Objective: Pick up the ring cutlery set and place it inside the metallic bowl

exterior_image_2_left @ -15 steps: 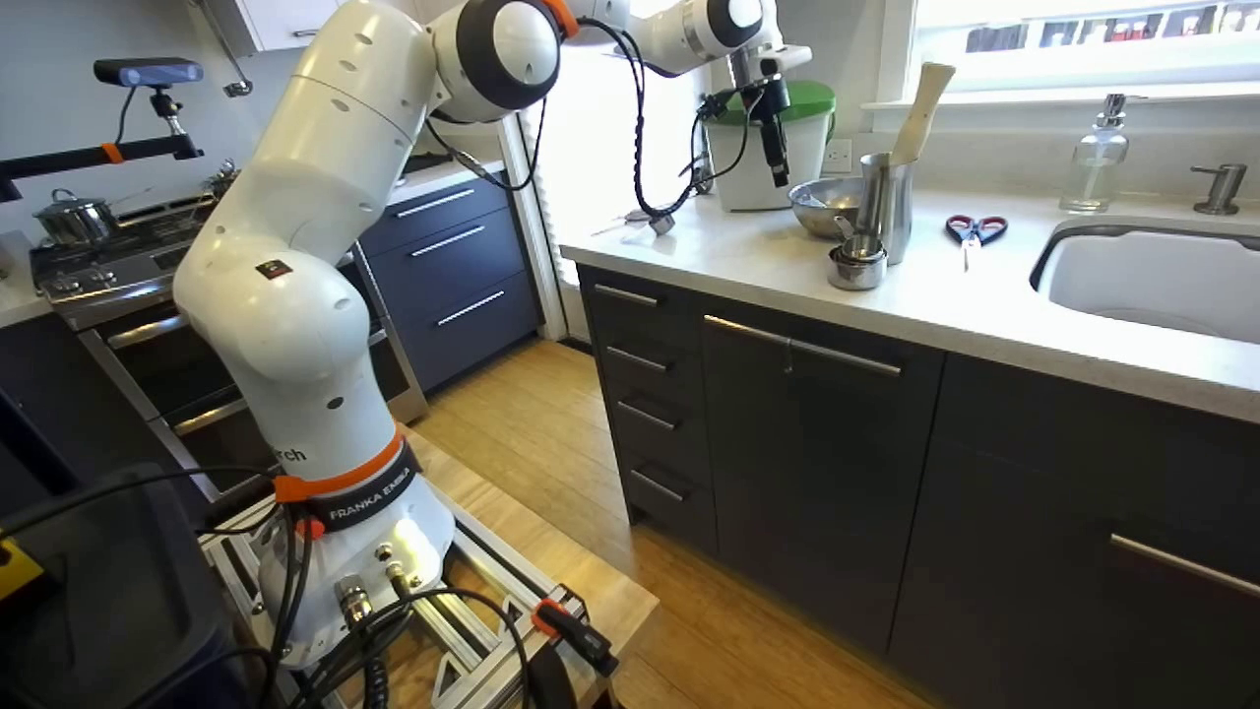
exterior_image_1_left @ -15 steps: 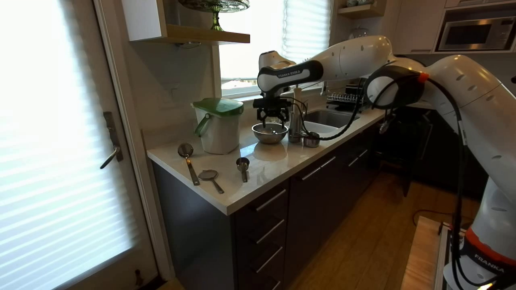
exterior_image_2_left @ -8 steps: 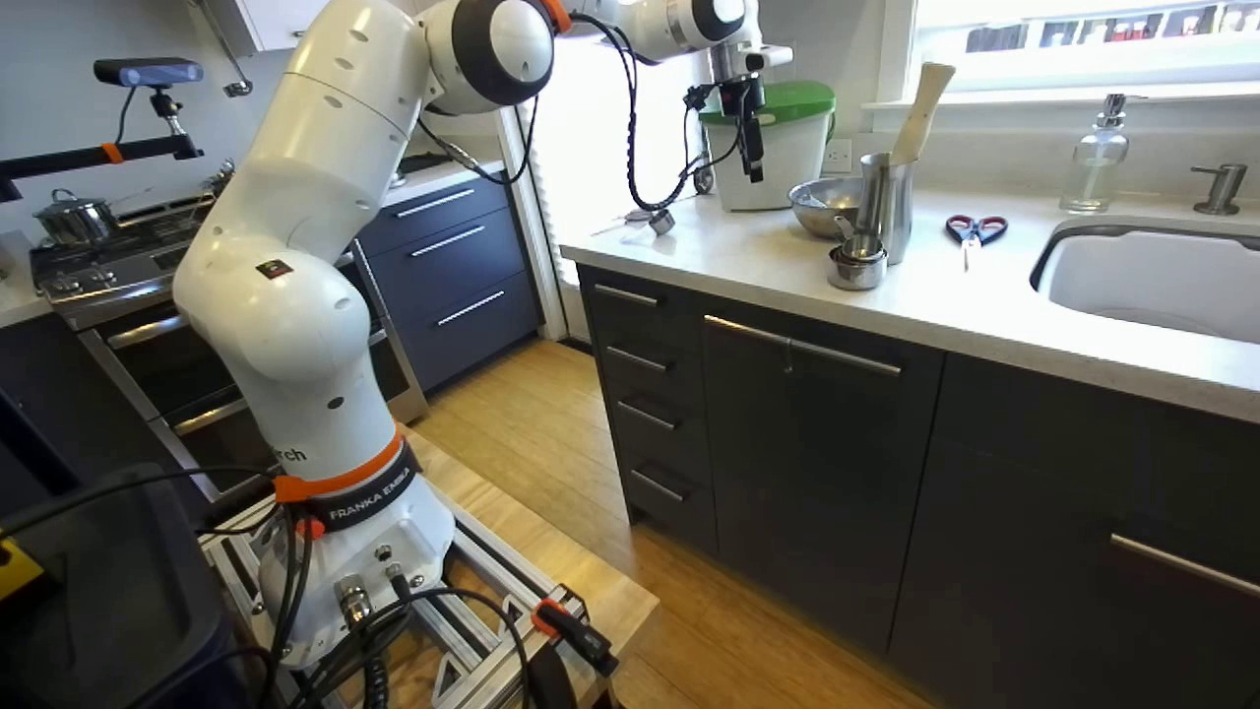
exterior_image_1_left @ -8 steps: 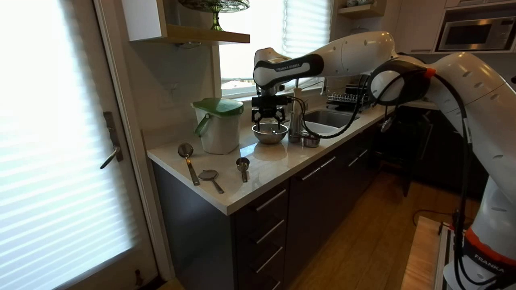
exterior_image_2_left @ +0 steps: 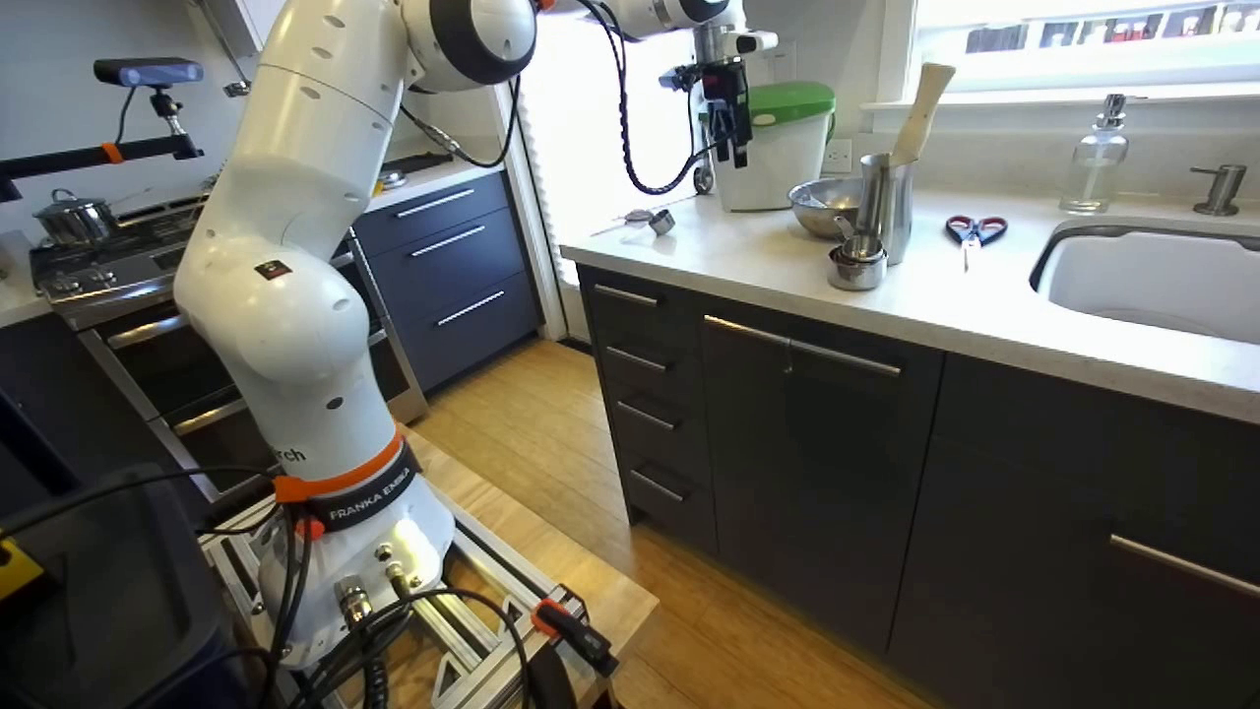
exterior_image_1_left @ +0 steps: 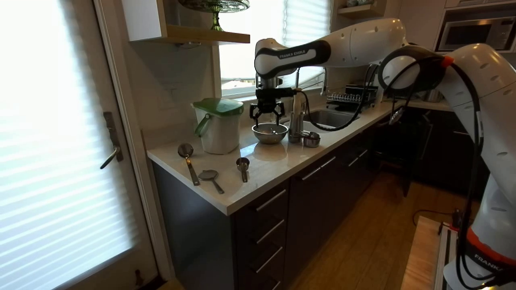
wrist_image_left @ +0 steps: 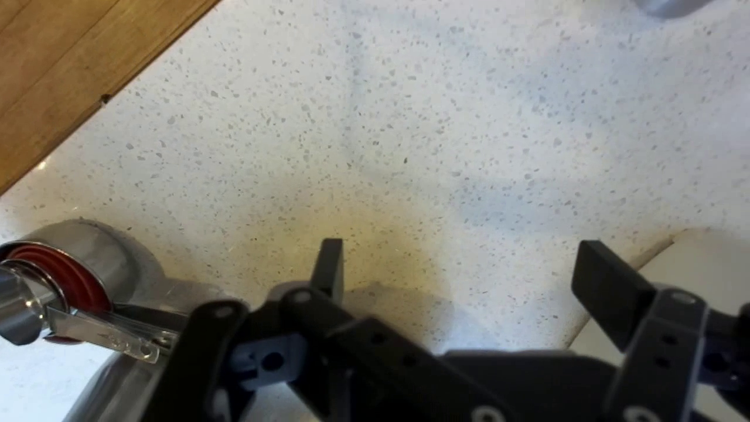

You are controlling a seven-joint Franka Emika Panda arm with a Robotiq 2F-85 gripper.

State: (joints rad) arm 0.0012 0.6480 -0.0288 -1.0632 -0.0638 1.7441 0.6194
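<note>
We look over a pale, speckled stone counter [wrist_image_left: 381, 117], hard and glossy. On it a smooth plastic bucket [exterior_image_1_left: 221, 135] with a green lid [exterior_image_1_left: 221, 105] stands left of the bowl [exterior_image_1_left: 269, 138], which is round, shallow and shiny steel. Our gripper [wrist_image_left: 466, 272] hangs above, its black fingers [wrist_image_left: 612, 293] spread wide with nothing held between them. A tall metal canister [exterior_image_2_left: 891, 197] rises just right of the bowl. Beside it, nearer the counter's edge in both exterior views, sit nested measuring cups [exterior_image_2_left: 856, 274]; we judge these to be the wanted set, though we cannot be sure. They look like slick steel, red inside, so we expect them light, stiff, hard to break, and apt to slip or slide apart. A smaller metal scoop [exterior_image_1_left: 242, 163] lies left of the bowl. For the cups, we favour pinching the flat stacked handles [wrist_image_left: 105, 335] squarely.
</note>
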